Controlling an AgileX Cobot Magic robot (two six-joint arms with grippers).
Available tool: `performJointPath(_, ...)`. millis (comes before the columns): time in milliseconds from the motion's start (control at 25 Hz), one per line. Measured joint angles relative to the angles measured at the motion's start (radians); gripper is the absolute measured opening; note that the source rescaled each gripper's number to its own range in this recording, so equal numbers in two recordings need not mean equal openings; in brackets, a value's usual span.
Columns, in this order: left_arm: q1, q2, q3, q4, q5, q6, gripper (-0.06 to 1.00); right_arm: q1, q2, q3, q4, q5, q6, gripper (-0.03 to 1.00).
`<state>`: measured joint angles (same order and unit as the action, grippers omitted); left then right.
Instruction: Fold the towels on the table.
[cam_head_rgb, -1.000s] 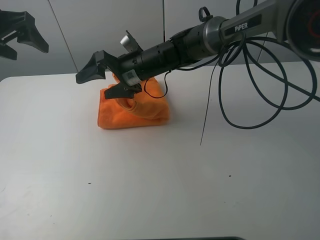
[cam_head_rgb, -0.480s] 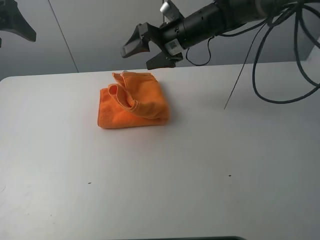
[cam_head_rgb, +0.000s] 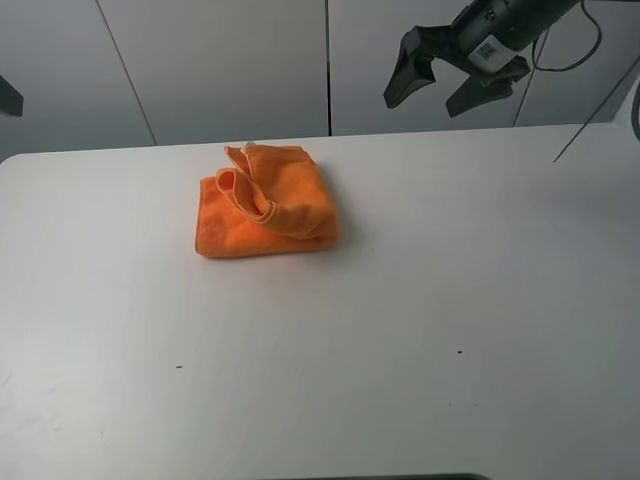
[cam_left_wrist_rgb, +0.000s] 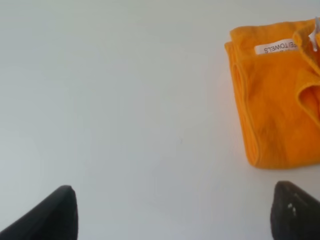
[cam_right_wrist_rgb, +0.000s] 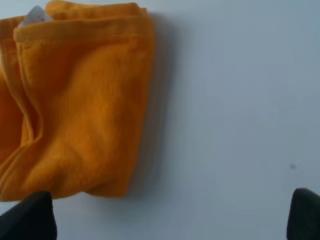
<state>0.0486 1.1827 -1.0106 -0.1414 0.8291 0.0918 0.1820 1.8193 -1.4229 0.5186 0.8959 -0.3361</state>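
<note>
The orange towel (cam_head_rgb: 265, 203) lies folded in a small bundle on the white table (cam_head_rgb: 400, 300), at the back left of centre, with a loose flap on top. It also shows in the left wrist view (cam_left_wrist_rgb: 280, 95), with its white label (cam_left_wrist_rgb: 276, 47), and in the right wrist view (cam_right_wrist_rgb: 75, 100). My right gripper (cam_head_rgb: 452, 80) is open and empty, raised high at the back right, well away from the towel. My left gripper (cam_left_wrist_rgb: 172, 212) is open and empty; only a dark tip (cam_head_rgb: 8, 96) shows at the exterior view's left edge.
A grey panelled wall (cam_head_rgb: 220, 70) stands behind the table. A few tiny dark specks (cam_head_rgb: 459, 351) mark the tabletop. A thin cable (cam_head_rgb: 595, 115) hangs at the back right.
My right gripper has let go of the towel and drawn back up and to the right, away from it. The left gripper has moved almost out of the exterior view. The towel lies still.
</note>
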Motion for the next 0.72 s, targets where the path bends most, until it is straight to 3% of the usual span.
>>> performJointPath(360,0.000,-0.396,0.185,0.093,0.051,-0.098,1.00,-0.008,-0.458,0.317,-0.145,-0.064,0.076,1.00)
performJointPath(720,0.000,-0.756,0.300,0.115,0.177,-0.116,1.00,-0.008,-0.963,0.573,-0.222,-0.053,0.099,1.00)
